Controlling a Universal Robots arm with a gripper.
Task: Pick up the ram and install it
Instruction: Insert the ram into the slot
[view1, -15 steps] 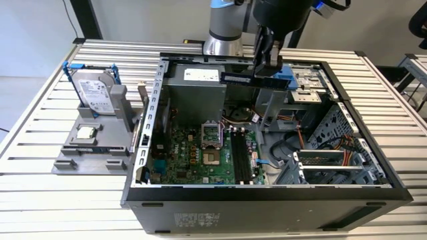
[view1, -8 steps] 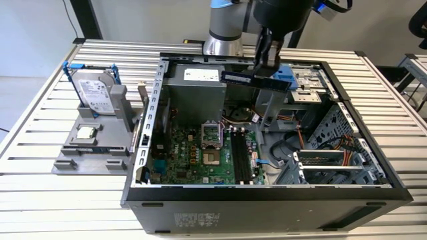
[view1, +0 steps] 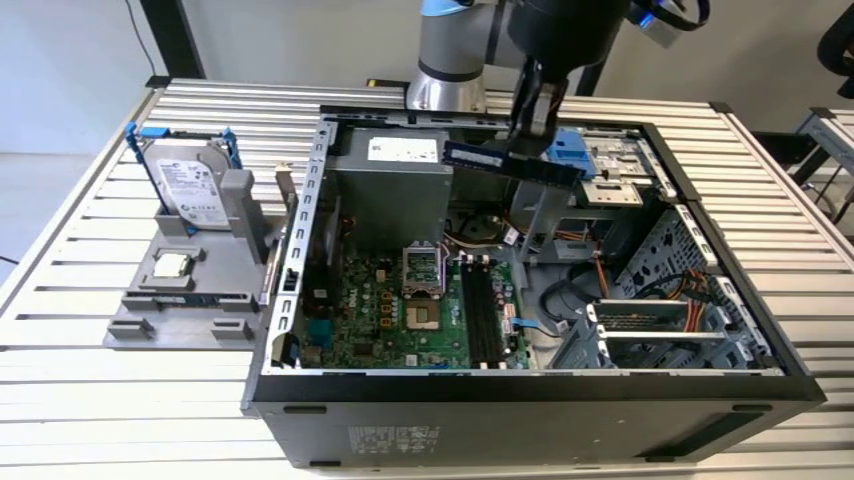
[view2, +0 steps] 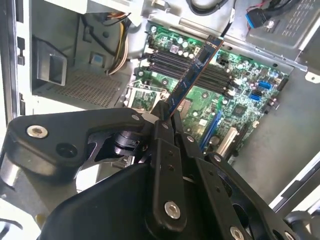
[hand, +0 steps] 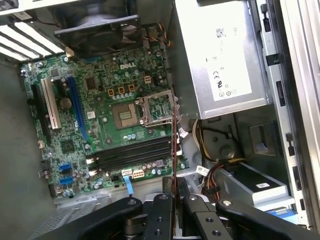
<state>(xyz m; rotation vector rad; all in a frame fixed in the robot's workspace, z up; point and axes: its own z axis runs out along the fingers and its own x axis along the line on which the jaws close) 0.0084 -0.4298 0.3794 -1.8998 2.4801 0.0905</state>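
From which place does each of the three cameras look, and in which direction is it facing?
Exterior view: off the arm, raised, looking down on the table and into the open computer case; the arm and claw show, holding the ram above the case.
First wrist view: on the wrist, looking down past the claw at the motherboard and power supply.
Second wrist view: on the wrist, looking past the claw at the motherboard from another angle.
Shared: both wrist views show the ram clamped, the black slots beyond it.
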